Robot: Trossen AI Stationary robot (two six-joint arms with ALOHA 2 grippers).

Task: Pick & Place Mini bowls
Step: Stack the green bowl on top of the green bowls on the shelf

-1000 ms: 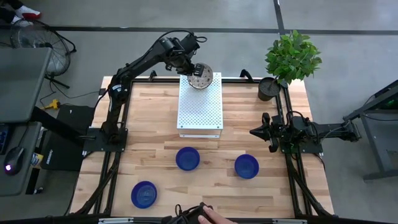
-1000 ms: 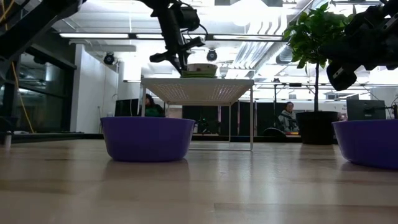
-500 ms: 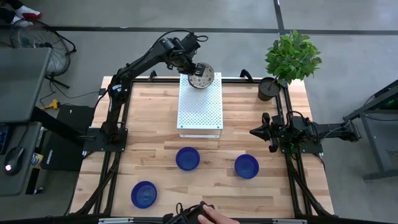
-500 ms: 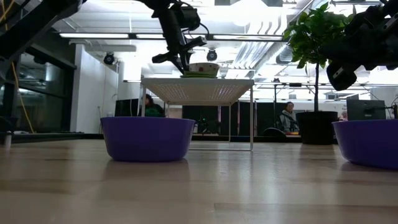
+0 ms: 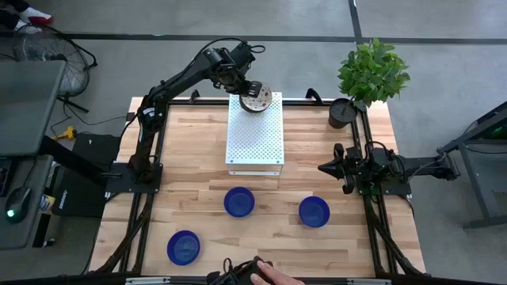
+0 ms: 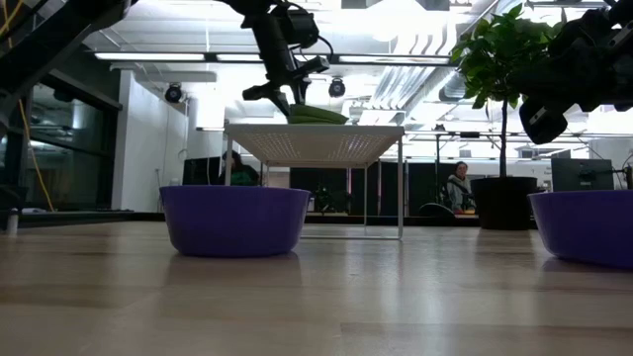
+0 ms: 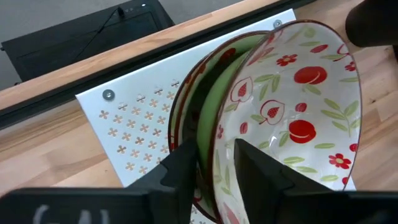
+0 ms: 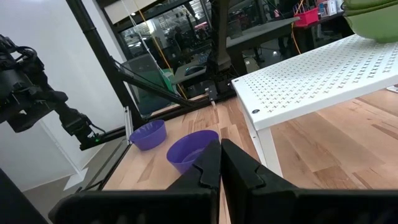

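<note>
A white mini bowl with red-and-green floral print (image 7: pixel 292 106), green outside, is tilted at the far end of the white perforated stand (image 5: pixel 255 138). It lies against another floral bowl's rim (image 7: pixel 181 106) behind it. My left gripper (image 5: pixel 247 89) is part open around this bowl, which also shows in the low view (image 6: pixel 318 115). Three blue mini bowls (image 5: pixel 238 201) (image 5: pixel 314 211) (image 5: pixel 184 247) rest on their bases on the wooden table. My right gripper (image 5: pixel 326 168) is shut and empty at the table's right side. My left gripper straddles the floral bowl's wall at its rim (image 7: pixel 211 134), one finger (image 7: pixel 261 168) inside the bowl and the other (image 7: pixel 180 165) on its green outer side. The bowl is tilted, its opening turned sideways. Its lower part is nested against the floral bowl behind, on the stand.
A dark plant pot (image 5: pixel 342 112) with a green plant (image 5: pixel 372 71) stands at the table's far right corner. A person's hand (image 5: pixel 268 275) shows at the near edge. Bare wood lies between the stand and the blue bowls.
My left gripper has tipped the floral bowl on the stand. In the low view its white rim stood level before, and now only its green outer side shows, slanted. The gripper has opened partly around it at the stand's far end.
</note>
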